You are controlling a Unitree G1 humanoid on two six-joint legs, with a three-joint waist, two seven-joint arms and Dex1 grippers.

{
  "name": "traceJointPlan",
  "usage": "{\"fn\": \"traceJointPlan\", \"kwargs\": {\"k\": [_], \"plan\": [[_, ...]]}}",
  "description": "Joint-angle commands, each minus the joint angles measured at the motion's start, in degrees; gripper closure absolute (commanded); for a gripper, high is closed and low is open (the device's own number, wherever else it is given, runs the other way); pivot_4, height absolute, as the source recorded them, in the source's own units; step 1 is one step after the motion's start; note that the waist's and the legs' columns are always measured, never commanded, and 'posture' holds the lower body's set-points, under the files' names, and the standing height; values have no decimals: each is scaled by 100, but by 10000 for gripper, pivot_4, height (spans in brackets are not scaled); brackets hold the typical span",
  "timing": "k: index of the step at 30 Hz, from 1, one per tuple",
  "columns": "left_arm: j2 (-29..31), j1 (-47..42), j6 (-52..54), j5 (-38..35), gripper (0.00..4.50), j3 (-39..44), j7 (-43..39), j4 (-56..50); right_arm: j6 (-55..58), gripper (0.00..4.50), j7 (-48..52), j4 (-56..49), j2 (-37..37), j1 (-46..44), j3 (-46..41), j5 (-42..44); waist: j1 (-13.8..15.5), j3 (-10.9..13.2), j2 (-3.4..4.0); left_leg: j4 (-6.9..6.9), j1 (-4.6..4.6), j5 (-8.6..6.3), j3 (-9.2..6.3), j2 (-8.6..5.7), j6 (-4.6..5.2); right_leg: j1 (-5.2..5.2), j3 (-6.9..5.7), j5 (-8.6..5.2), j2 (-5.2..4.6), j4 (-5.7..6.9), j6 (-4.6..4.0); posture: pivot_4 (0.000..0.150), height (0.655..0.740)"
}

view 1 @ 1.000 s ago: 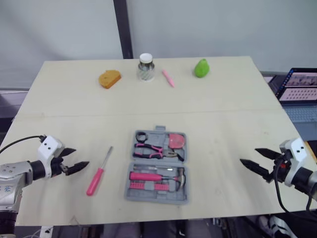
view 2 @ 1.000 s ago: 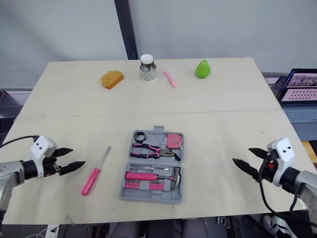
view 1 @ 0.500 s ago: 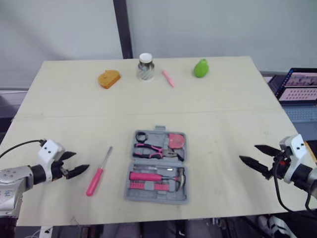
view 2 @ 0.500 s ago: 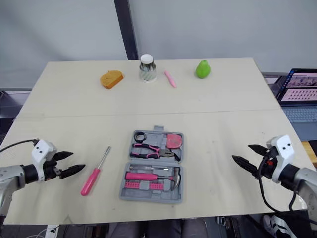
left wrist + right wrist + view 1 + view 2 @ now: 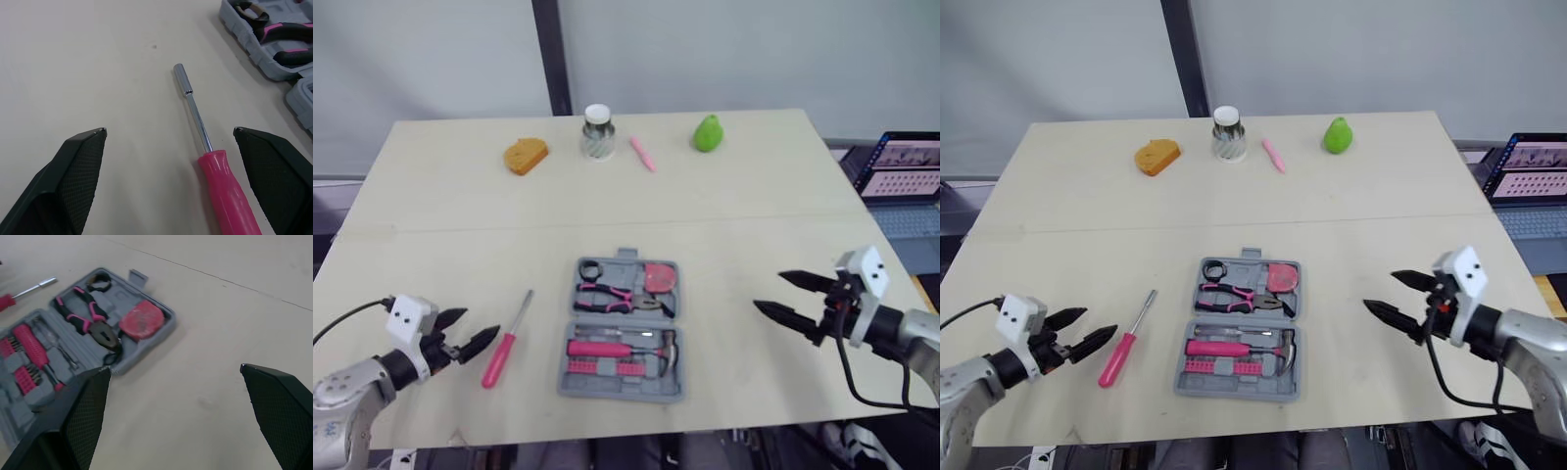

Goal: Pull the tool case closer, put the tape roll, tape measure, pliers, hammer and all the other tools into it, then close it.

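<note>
Open grey plastic tool case (image 5: 619, 392) at near middle of pale wooden surface (image 5: 440, 245), holding black tape roll (image 5: 591, 269), pink tape measure (image 5: 660, 278), pliers (image 5: 612, 296), hammer (image 5: 617, 348). Pink-handled nut driver (image 5: 507, 341) just left of it, right of left gripper (image 5: 480, 325) fingers, spread apart. Right gripper (image 5: 769, 291) right of case, fingers apart. Laptop (image 5: 901, 171) screen text too small to read.

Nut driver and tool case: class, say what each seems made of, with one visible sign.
Nut driver: shaft looks like polished metal, bright with reflections; handle likely smooth pink plastic. Tool case: probably moulded matte grey plastic, judging by its shaped recesses.
</note>
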Motion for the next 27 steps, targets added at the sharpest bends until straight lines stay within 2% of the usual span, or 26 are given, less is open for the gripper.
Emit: {"fn": "traceJointPlan", "kwargs": {"k": [1, 5, 10, 16, 27], "plan": [[-265, 298, -116, 159, 486, -139, 389, -575, 158, 0, 153, -441, -124, -542, 351, 285, 10, 0, -6, 2, -2, -1, 1, 0, -1, -3, 1, 0, 0, -1, 0, 1500, 7400], [-620, 602, -388, 320, 486, -324, 651, -867, 309, 0, 279, -528, -111, -1260, 858, 436, 46, -1, -15, 9, -9, -5, 0, 2, 0, -6, 1, 0, 2, -3, -1, 1500, 7400], [-840, 850, -465, 526, 486, -477, 949, -1015, 381, 0, 410, -476, -154, -1704, 1132, 514, 66, -1, -16, 20, -13, -14, 4, 1, 6, -10, 4, 0, 1, -5, -1, 1500, 7400], [-1009, 778, -246, 668, 486, -710, 1352, -1152, 384, 0, 425, -477, -97, -1756, 1265, 504, 133, -2, -16, 27, -16, -15, 5, 1, 8, -10, 6, 1, 1, -6, -2, 1500, 7400], [-816, 268, 87, 966, 486, -995, 1543, -749, 359, 0, 401, -518, -63, -1706, 1246, 527, 149, -2, -16, 31, -19, -17, 6, 2, 9, -13, 5, 1, 2, -6, -2, 1500, 7400]]}}
